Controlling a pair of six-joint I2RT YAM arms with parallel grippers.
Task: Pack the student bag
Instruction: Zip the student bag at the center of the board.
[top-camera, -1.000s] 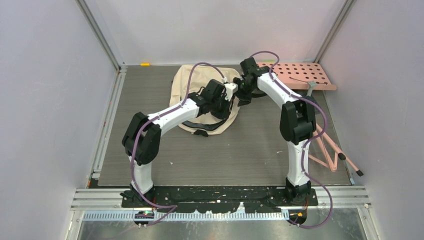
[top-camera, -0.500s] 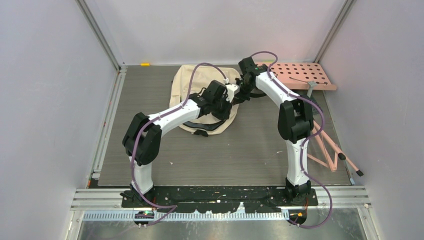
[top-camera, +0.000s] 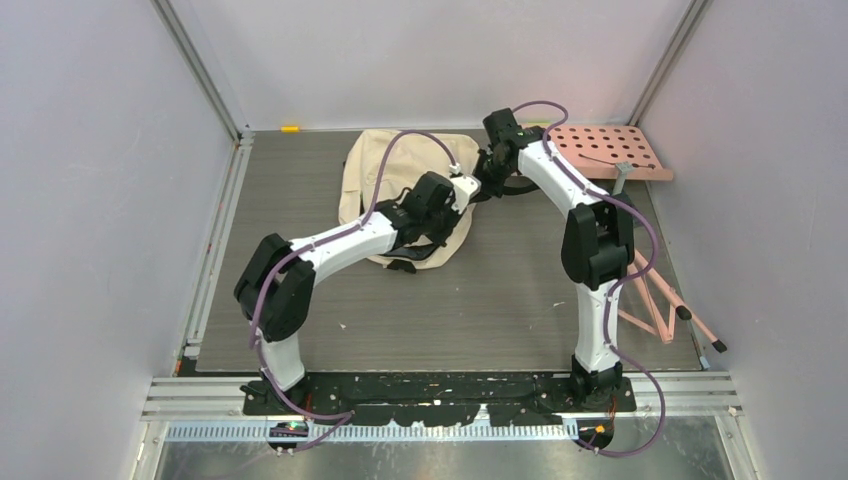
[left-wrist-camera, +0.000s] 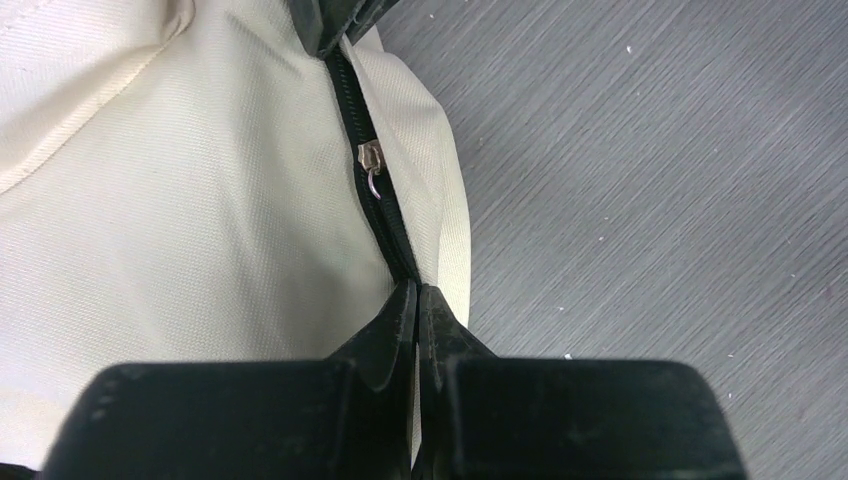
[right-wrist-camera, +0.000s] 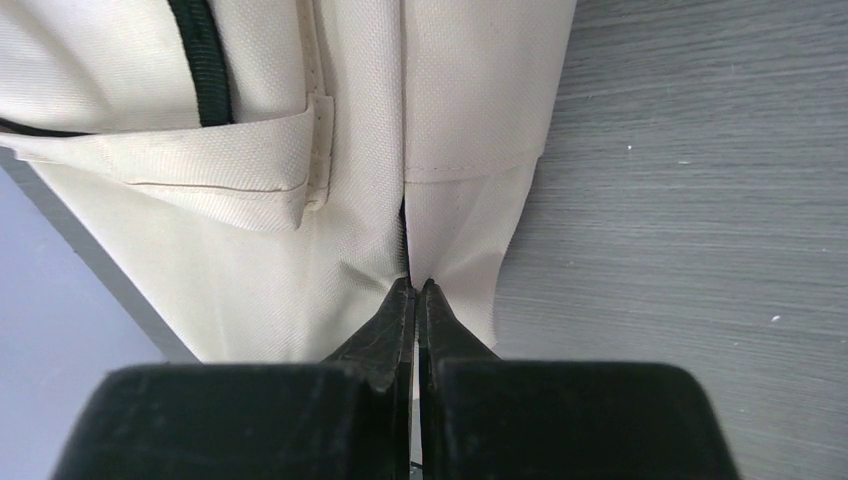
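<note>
The cream student bag (top-camera: 385, 175) lies flat at the back middle of the table. My left gripper (top-camera: 468, 190) sits at its right edge. In the left wrist view this gripper (left-wrist-camera: 417, 290) is shut on the bag's edge (left-wrist-camera: 180, 200), right where the black zipper (left-wrist-camera: 355, 110) runs in. A small metal slider (left-wrist-camera: 369, 157) sits a little farther along the zipper. My right gripper (top-camera: 487, 180) meets the same edge from the right. In the right wrist view it (right-wrist-camera: 415, 285) is shut on a fold of the bag's cream fabric (right-wrist-camera: 250, 270), below a black strap (right-wrist-camera: 205, 70).
A pink perforated board (top-camera: 600, 150) lies at the back right, close behind the right arm. Pink stand legs with black tips (top-camera: 665, 300) sprawl along the right side. A small yellow piece (top-camera: 290, 128) sits at the back wall. Black straps (top-camera: 405, 262) trail off the bag's near edge.
My right gripper has shut on the bag's fabric. The left gripper has stayed almost in place, its jaws staying shut on the zipper edge.
</note>
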